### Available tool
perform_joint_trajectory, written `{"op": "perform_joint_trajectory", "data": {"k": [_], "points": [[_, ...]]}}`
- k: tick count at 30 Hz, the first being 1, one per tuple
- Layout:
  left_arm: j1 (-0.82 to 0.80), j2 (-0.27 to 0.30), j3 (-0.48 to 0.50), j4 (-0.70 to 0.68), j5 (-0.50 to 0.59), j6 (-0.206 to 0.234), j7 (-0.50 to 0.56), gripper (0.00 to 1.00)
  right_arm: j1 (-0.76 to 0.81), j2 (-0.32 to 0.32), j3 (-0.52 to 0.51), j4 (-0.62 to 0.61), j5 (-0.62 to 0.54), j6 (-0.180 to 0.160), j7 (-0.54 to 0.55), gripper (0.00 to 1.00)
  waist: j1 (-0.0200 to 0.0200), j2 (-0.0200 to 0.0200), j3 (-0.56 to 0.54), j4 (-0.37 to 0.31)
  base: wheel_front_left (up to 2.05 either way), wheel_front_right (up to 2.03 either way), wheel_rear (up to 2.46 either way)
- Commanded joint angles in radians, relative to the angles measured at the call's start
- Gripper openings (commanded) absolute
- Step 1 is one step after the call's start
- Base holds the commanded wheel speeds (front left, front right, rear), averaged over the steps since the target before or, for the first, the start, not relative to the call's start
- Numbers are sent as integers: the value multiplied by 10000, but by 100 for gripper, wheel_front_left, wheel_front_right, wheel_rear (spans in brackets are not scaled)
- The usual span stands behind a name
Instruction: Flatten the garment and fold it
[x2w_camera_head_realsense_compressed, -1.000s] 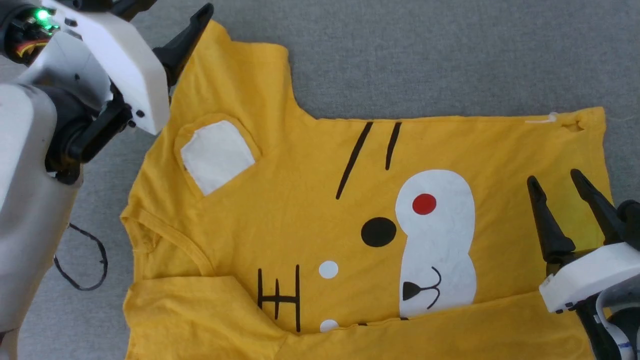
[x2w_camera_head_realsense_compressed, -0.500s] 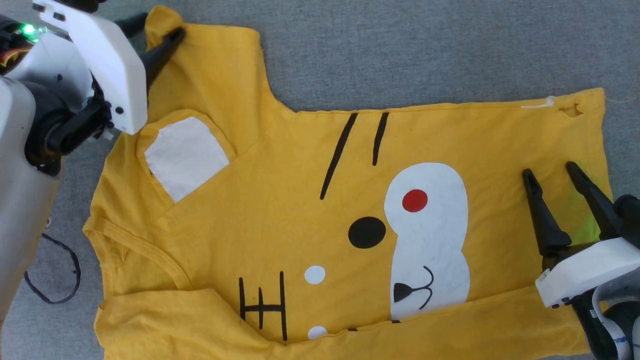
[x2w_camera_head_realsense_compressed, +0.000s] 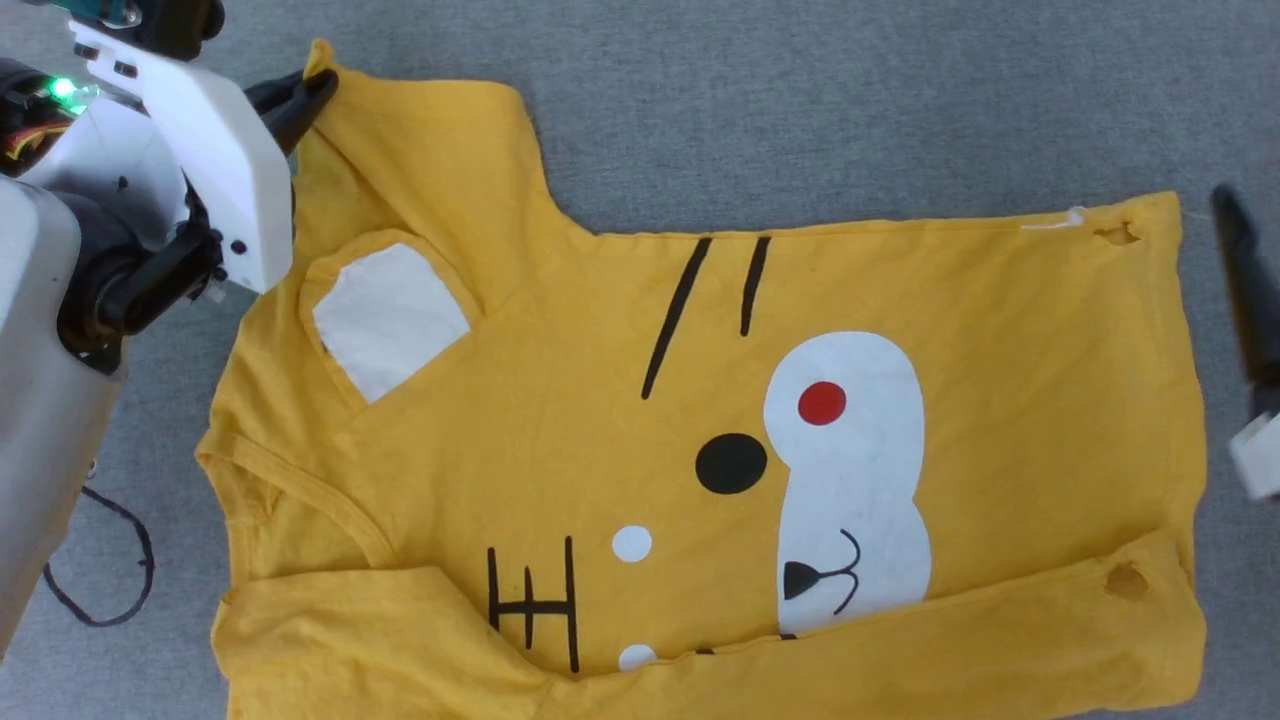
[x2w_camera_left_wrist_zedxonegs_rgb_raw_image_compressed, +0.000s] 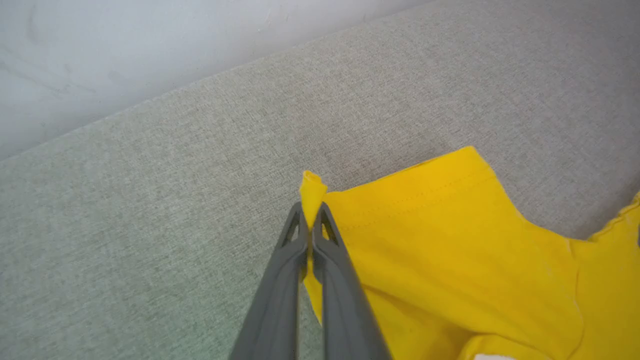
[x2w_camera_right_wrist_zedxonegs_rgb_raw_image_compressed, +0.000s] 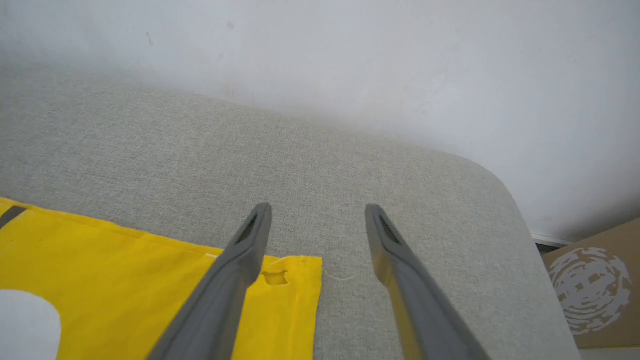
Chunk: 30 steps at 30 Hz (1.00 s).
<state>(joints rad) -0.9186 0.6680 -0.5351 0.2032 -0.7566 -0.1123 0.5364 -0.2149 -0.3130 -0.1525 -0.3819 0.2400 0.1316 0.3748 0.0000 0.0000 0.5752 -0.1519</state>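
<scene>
Left hand (x2w_camera_left_wrist_zedxonegs_rgb_raw_image_compressed: 311, 214) pinches the garment (x2w_camera_head_realsense_compressed: 560, 400) at a sleeve corner; right hand (x2w_camera_right_wrist_zedxonegs_rgb_raw_image_compressed: 318, 210), spread, hangs beyond the hem.

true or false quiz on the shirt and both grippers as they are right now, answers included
1. The left gripper is shut on a corner of the garment. True.
2. The right gripper grips the hem. False: it is open, holding nothing, over the grey surface beside the hem.
3. The garment lies print side up. True.
4. The garment lies in a single flat layer. False: its near edge is folded over the bottom of the print.
5. The cloth near the hem is intact. False: a hole shows there.
</scene>
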Motion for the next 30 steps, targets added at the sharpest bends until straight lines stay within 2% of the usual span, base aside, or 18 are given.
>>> {"op": "perform_joint_trajectory", "data": {"k": [1, 6, 9, 13, 22, 23, 25, 30], "points": [[131, 23, 24, -37, 41, 65, -64, 0, -299, -166, -25, -23, 113, -9, 179, 100, 0, 0, 11, 43, 0, 0, 0], [100, -2, 17, -162, 47, 112, -117, 0, -1126, -566, -283, 725, 925, -9, 1733, 100, 0, 0, 206, 175, 0, 0, 0], [50, -52, -22, -204, 33, 117, -92, 0, -1328, -1099, -9, 1273, 1213, -9, 2533, 100, 0, 0, 358, 283, 0, 0, 0], [-34, -116, -54, -239, 17, 125, -77, 0, -1522, -1345, 127, 1998, 1384, -9, 2841, 100, 0, 0, 549, 417, 0, 0, 0], [-117, -96, -106, -237, 3, 155, -10, 0, -1618, -1202, 658, 2864, 1755, -9, 3278, 100, 0, 0, 777, 606, 0, 0, 0], [-119, -100, -112, -235, -1, 162, -4, 0, -1606, -1198, 722, 2977, 1764, -9, 3423, 97, 0, 0, 784, 618, 0, 0, 0], [-111, -126, -134, -222, -14, 172, -5, 0, -1564, -1130, 806, 3169, 1866, -9, 3787, 0, 0, 0, 779, 645, 0, 0, 0], [-39, -191, -111, -199, -80, 173, -174, 0, -1603, -962, 703, 3112, 2032, -9, 4186, 0, 0, 0, 634, 671, 0, 0, 0]]}}
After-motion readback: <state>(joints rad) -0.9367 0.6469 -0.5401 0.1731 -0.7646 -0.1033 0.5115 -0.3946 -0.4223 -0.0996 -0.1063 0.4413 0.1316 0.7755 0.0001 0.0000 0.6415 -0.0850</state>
